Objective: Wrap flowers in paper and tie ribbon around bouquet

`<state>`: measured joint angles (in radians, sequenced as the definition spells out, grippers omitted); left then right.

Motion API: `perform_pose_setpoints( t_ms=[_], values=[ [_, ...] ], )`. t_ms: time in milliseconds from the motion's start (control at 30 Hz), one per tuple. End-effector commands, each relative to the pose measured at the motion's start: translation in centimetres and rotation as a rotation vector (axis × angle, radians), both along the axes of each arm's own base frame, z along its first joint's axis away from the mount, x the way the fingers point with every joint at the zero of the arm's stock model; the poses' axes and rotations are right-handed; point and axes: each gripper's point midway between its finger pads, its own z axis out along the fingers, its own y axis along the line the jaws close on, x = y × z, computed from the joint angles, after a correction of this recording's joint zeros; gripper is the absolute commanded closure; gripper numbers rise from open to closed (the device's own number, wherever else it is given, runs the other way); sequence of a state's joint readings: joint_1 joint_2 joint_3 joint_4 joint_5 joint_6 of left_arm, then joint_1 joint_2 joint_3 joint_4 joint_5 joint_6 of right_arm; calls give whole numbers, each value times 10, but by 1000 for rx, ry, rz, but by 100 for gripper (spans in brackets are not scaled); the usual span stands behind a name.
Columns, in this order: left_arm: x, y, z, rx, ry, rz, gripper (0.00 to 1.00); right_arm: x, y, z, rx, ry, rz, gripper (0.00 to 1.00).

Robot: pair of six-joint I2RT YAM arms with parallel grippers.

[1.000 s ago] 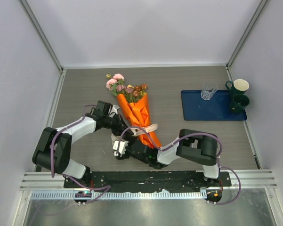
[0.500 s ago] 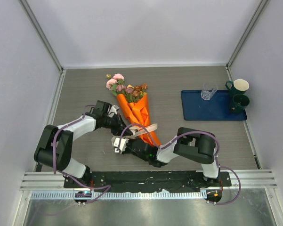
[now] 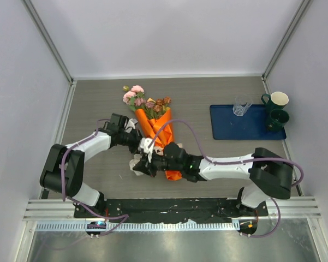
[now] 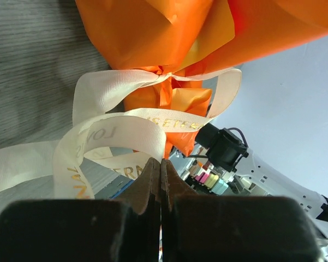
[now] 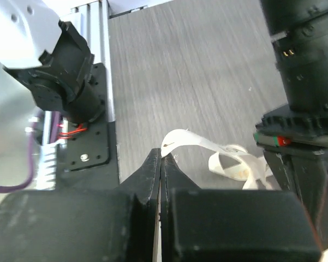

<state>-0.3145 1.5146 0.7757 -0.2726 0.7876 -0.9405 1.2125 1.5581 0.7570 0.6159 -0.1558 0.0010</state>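
While creased orange paper cones the flowers, left pincer and right pincer each pinch ribbed cream ribbon

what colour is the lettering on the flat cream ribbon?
Gold, printed along the flat cream ribbon. It shows best in the left wrist view.

The paper was bright orange, paler on some folds. The flowers were pink and brownish-orange with green leaves. The ribbon was cream with gold lettering. The surface was grey wood-grain, the tray at right blue, the mugs dark green. My arms were white with black joints.
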Motion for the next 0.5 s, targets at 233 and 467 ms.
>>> perform_pose_setpoints(
  t_ms=[233, 467],
  values=[
    [25, 3, 15, 10, -72, 149, 100, -10, -92, 9, -189, 538, -102, 100],
    [46, 14, 26, 36, -143, 310, 100, 28, -175, 17, -240, 470, -507, 100]
  ],
)
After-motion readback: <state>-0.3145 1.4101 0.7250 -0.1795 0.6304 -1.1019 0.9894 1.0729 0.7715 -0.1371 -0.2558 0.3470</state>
